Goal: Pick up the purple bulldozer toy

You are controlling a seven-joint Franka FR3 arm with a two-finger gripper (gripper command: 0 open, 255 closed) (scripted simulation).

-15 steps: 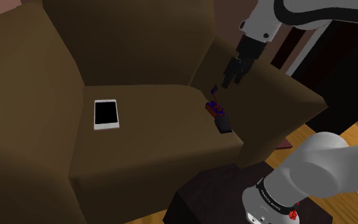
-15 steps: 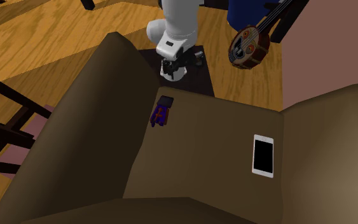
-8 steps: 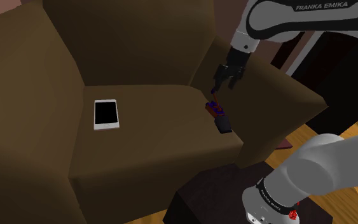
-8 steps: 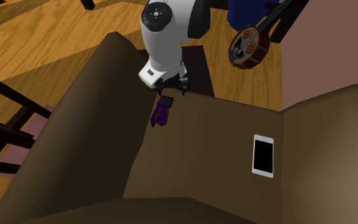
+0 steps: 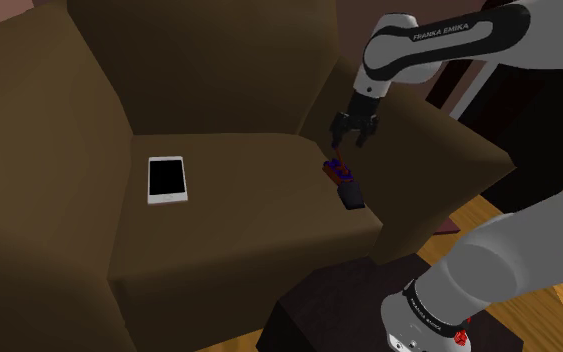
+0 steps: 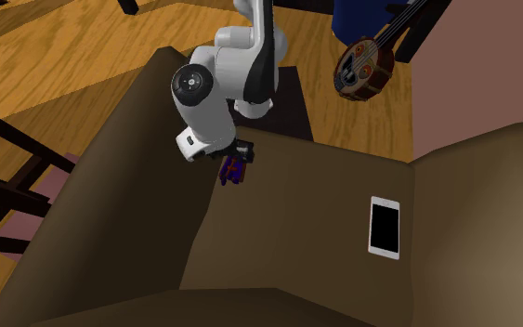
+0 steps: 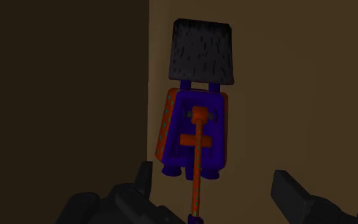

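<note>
The purple bulldozer toy (image 5: 340, 174) has orange tracks, an orange rod and a black blade (image 7: 202, 51). It lies on the brown armchair's seat (image 5: 239, 200), tight against the armrest on the shoulder view's right. My gripper (image 5: 350, 137) hangs open just above the toy's rear end, touching nothing. In the wrist view the toy (image 7: 195, 130) lies ahead of the gripper (image 7: 215, 191), nearer one finger (image 7: 143, 183) than the other. From the second exterior view, the gripper (image 6: 241, 154) partly covers the toy (image 6: 235, 171).
A white phone with a black screen (image 5: 167, 180) lies on the seat, towards the other armrest. The armrest (image 5: 429, 150) rises right beside the toy. A dark stand (image 5: 324, 310) sits in front of the chair. A round string instrument (image 6: 366, 61) leans nearby.
The arm has swung over the armrest and the gripper has come down and towards the shoulder view's left, closer to the toy. The toy and the phone have not moved.
</note>
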